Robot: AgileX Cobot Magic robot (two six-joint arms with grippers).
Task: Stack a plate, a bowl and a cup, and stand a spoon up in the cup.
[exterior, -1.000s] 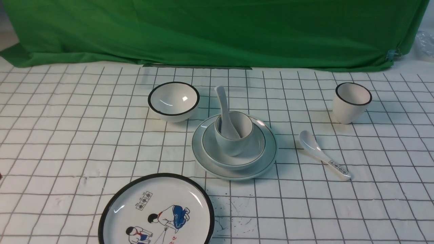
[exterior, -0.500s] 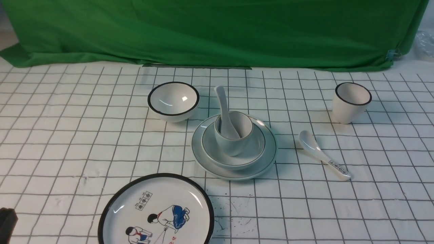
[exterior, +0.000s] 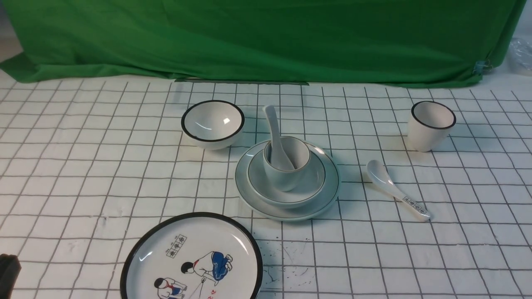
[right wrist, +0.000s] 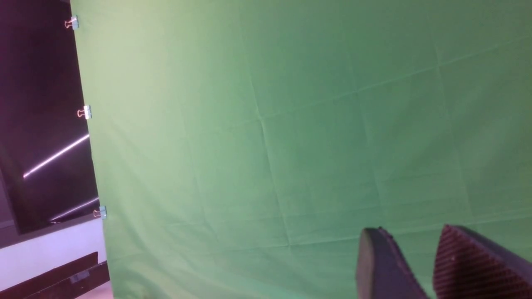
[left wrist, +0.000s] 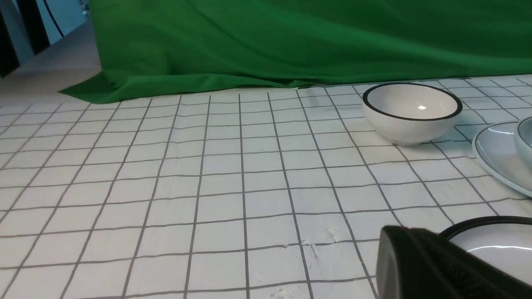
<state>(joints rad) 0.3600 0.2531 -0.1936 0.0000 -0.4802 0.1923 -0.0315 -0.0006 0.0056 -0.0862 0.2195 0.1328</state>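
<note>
The pale plate (exterior: 286,212) lies mid-table. On it sits the shallow bowl (exterior: 309,189), and the small cup (exterior: 286,176) stands in the bowl. Inside the cup is the plain spoon (exterior: 273,124), its handle leaning up and away. Part of the plate's edge (left wrist: 494,153) shows in the left wrist view. My left gripper (exterior: 7,272) is at the near left corner, far from the stack; in its wrist view the gripper (left wrist: 397,238) is shut and empty. My right gripper (right wrist: 409,233) is open with nothing between its fingers, and it faces the green cloth.
A black-rimmed bowl (exterior: 213,123) stands left of the stack. A black-rimmed cup (exterior: 430,126) is at the far right. A spoon with a printed handle (exterior: 395,189) lies right of the stack. The cartoon plate (exterior: 192,259) sits at the near edge, beside my left gripper.
My left gripper has come into the front view's near left corner over the last second. The stack and the other dishes have not moved.
</note>
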